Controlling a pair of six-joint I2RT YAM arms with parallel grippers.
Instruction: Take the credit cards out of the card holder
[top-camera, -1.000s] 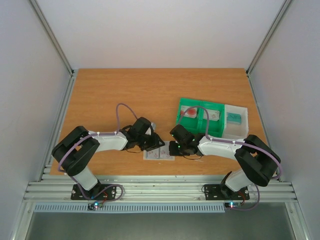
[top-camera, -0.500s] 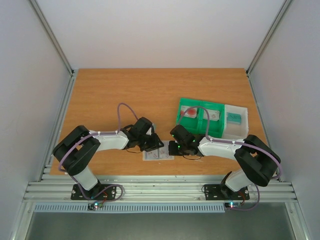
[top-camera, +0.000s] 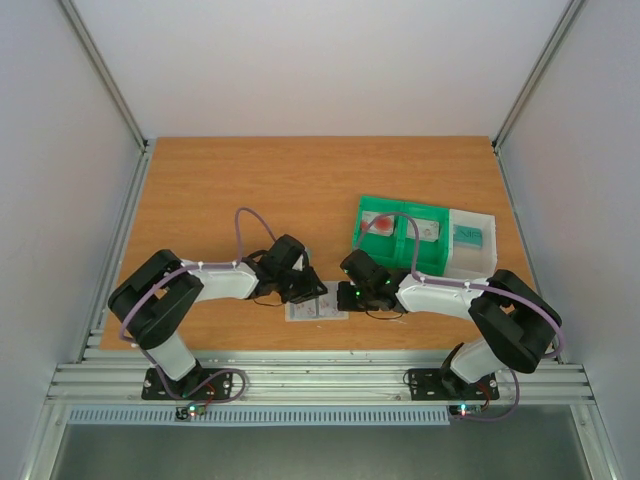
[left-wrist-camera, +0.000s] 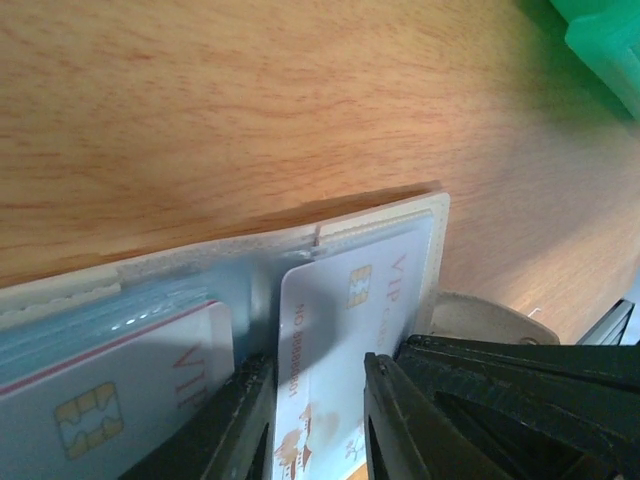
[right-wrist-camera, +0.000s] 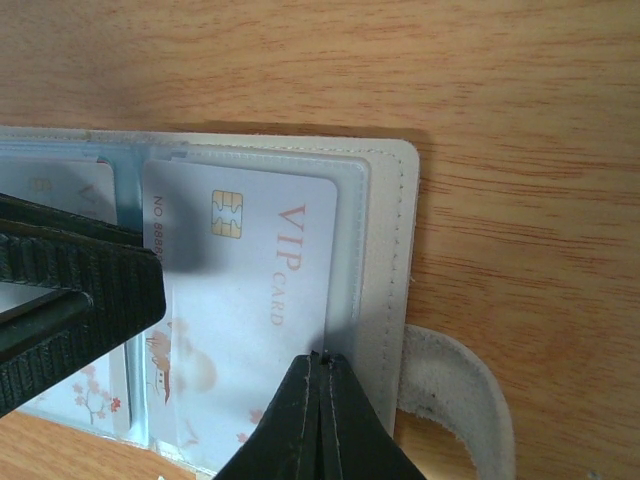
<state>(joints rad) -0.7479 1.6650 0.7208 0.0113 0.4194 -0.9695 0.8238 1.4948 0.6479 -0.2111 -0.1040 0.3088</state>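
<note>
The card holder lies flat near the table's front edge, between my two grippers. In the left wrist view the holder has a white VIP card with red marks in its right pocket and a second white card in its left pocket. My left gripper is slightly open, with its tips down on the holder either side of the right card's left part. My right gripper is shut, its tip touching that card's right edge at the pocket rim. The holder's tab sticks out on the right.
A green compartment tray stands behind the right gripper and holds a whitish card with a red mark and a greyish card. A clear box beside it holds a teal card. The tray's corner shows in the left wrist view.
The left gripper has edged slightly closer to the holder. The right arm and the holder have not visibly moved.
</note>
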